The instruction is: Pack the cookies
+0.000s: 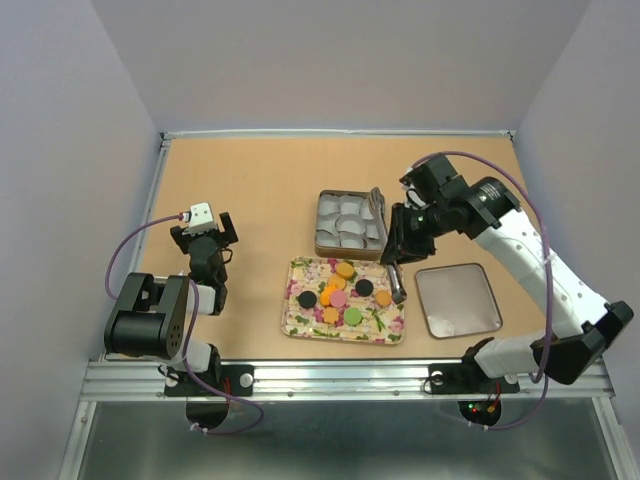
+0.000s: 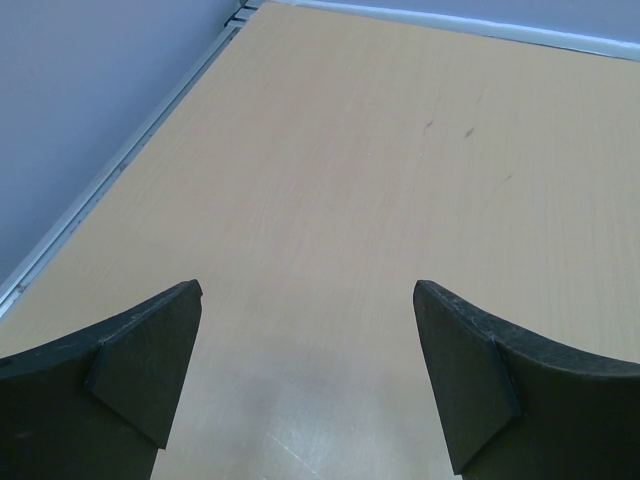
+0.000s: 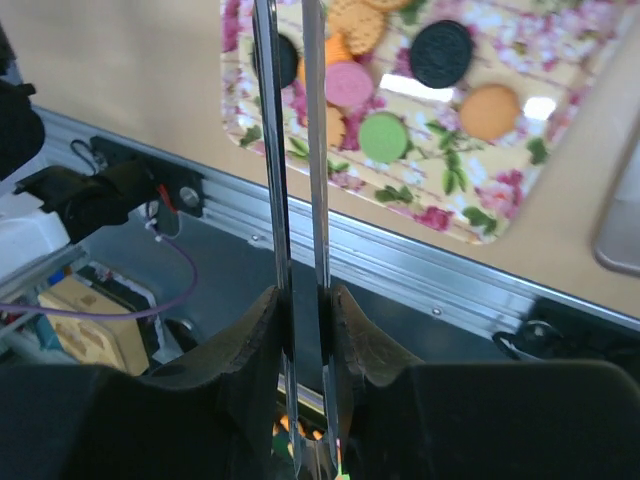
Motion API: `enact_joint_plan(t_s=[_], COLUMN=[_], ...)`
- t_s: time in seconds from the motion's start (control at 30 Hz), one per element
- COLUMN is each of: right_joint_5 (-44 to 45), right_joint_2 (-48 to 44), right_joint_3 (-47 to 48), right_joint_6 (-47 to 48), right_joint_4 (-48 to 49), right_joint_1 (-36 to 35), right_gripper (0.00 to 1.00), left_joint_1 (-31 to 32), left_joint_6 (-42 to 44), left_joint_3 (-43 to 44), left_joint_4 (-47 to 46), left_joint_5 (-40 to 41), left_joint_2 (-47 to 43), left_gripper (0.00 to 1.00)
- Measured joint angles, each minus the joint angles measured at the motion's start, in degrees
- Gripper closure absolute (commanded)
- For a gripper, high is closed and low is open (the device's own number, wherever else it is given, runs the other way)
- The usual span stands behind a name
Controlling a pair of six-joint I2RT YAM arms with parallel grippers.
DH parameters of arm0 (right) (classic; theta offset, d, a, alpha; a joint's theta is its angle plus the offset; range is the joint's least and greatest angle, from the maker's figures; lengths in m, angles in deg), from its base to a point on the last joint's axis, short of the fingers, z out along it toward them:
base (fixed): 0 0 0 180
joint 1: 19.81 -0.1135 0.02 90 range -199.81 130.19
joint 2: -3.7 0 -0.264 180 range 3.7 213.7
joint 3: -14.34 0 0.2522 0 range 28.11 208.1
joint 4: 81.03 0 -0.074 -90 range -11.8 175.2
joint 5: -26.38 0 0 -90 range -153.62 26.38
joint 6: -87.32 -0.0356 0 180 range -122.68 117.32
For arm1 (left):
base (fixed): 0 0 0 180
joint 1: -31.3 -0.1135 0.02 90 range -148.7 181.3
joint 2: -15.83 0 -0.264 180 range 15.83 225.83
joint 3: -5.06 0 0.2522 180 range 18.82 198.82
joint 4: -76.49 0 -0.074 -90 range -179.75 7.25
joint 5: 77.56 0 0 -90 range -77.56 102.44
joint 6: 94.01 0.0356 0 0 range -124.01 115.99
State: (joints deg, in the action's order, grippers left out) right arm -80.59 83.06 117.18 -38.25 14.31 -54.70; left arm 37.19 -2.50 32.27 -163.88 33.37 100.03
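**Top external.** The right gripper (image 1: 398, 245) is above the wood-tone table (image 1: 230, 180), clamped on slim metal tongs (image 1: 399, 282) that run from the jaws toward the near edge. The tongs' joined end is over the right rim of the floral tray (image 1: 296, 322). On it lie the cookies (image 1: 343, 290): small flat discs in black, orange, yellow, pink and green. Just left of the jaws is a rectangular tin (image 1: 320, 228) packed with pleated white paper cups (image 1: 350, 222). To their near right lies a shallow silvery lid (image 1: 458, 300). The left gripper (image 1: 205, 222) is well apart from all this.

**Left wrist.** Matte black fingers (image 2: 150, 350) are spread wide, holding nothing. Between them is smooth pale table with faint scuffs.

**Right wrist.** This view shows the grip most clearly: both pads press on two thin, shiny tong strips, jaws narrowed onto them. Beyond and right of the strips are an embossed black sandwich cookie (image 3: 441, 53), a pink cookie (image 3: 349, 84), a smooth green cookie (image 3: 385, 137) and a plain orange cookie (image 3: 490, 110). The tong tips leave the frame, so contact with any cookie cannot be told.
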Motion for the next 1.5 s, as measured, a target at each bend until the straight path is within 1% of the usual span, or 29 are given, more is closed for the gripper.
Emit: enact_joint_plan(t_s=[0.1, 0.23, 0.27, 0.37, 0.43, 0.5, 0.53, 0.6, 0.63, 0.67, 0.7, 0.77, 0.8, 0.87, 0.93, 1.0, 1.07, 1.13, 1.17, 1.2, 1.23, 1.27, 1.5], right_joint_5=[0.2, -1.1, -1.2, -1.0, 0.0, 2.0, 3.4, 5.7, 7.0, 9.0, 10.8, 13.8, 15.3, 17.9, 18.4, 15.8, 13.1, 11.3, 10.3, 9.5, 8.9, 7.9, 4.9], right_joint_2=[-3.7, -10.2, -10.9, -10.3, -8.2, -5.7, -4.6, -3.5, -3.3, -3.1, -3.1, -3.2, -3.3, -3.3, -3.8, -5.6, -7.5, -8.7, -9.2, -9.4, -9.6, -9.6, -8.7], right_joint_3=[-0.3, -5.6, -6.9, -9.5, -10.1, -10.1, -10.1, -10.0, -10.0, -10.0, -10.0, -10.0, -10.0, -10.0, -10.4, -13.2, -17.0, -20.1, -21.6, -22.3, -22.6, -22.6, -22.5], right_joint_6=[-1.8, -4.5, -5.3, -8.0, -9.2, -9.6, -9.7, -9.6, -9.6, -9.4, -9.0, -8.1, -7.5, -6.3, -5.4, -4.4, -3.8, -3.4, -3.1, -2.8, -2.5, -2.2, -0.6], right_joint_4=[-3.1, -4.8, -5.4, -6.5, -6.7, -6.6, -6.6, -6.7, -6.6, -6.6, -6.7, -6.7, -6.7, -6.7, -6.2, -4.7, -4.5, -4.2, -4.2, -4.3, -4.2, -4.0, -2.3], right_joint_1=[0.2, -0.8, -1.5, -6.9, -10.8, -13.5, -14.1, -14.3, -14.3, -14.3, -14.3, -14.2, -14.2, -14.2, -14.2, -14.2, -14.2, -14.3, -14.3, -14.3, -14.3, -14.3, -14.3], right_gripper=[1.0, 1.0, 1.0, 1.0, 1.0, 1.0, 1.0, 1.0, 1.0, 1.0, 1.0, 1.0, 1.0, 1.0, 1.0, 1.0, 0.99, 0.97, 0.91, 0.89, 0.82, 0.79, 0.71], left_joint_1=[0.0, 0.0, 0.0, 0.0, 0.0, 0.0, 0.0, 0.0, 0.0, -0.6, -1.5, -3.4, -4.8, -5.7, -5.6, -5.4, -5.3, -5.3, -5.3, -5.3, -5.3, -5.3, -5.3], left_joint_6=[0.0, 0.0, 0.0, 0.2, 0.0, -1.1, -2.7, -5.5, -8.5, -11.3, -13.1, -15.6, -17.7, -20.7, -23.3, -25.9, -27.1, -27.5, -27.5, -27.5, -27.5, -27.5, -27.7], left_joint_3=[0.0, 0.0, 0.0, 0.0, 2.2, 9.3, 15.3, 22.5, 26.9, 30.6, 32.0, 32.1, 31.9, 31.9, 32.0, 32.0, 32.0, 32.0, 32.0, 32.2, 32.3, 32.6, 32.9], left_joint_4=[0.0, 0.0, 0.0, 0.8, 7.7, 18.3, 24.7, 31.8, 37.9, 42.4, 45.2, 49.6, 53.7, 59.5, 64.7, 70.6, 75.3, 78.6, 80.6, 82.2, 83.5, 84.7, 90.9], left_joint_5=[0.0, 0.0, 0.0, 0.0, -0.1, 0.3, 1.1, 2.9, 4.3, 4.2, 2.6, -3.1, -7.8, -14.4, -19.2, -23.3, -25.3, -26.4, -27.0, -27.3, -27.6, -28.0, -28.7], left_joint_2=[0.0, 0.0, 0.0, -1.4, -6.4, -11.4, -13.0, -14.3, -14.9, -15.3, -15.9, -17.5, -18.4, -18.2, -17.2, -16.3, -16.9, -18.5, -19.8, -21.2, -22.4, -23.8, -34.2], left_gripper=[0.01, 0.01, 0.01, 0.01, 0.01, 0.01, 0.01, 0.01, 0.01, 0.01, 0.01, 0.01, 0.01, 0.01, 0.01, 0.01, 0.01, 0.01, 0.01, 0.01, 0.01, 0.01, 0.01])
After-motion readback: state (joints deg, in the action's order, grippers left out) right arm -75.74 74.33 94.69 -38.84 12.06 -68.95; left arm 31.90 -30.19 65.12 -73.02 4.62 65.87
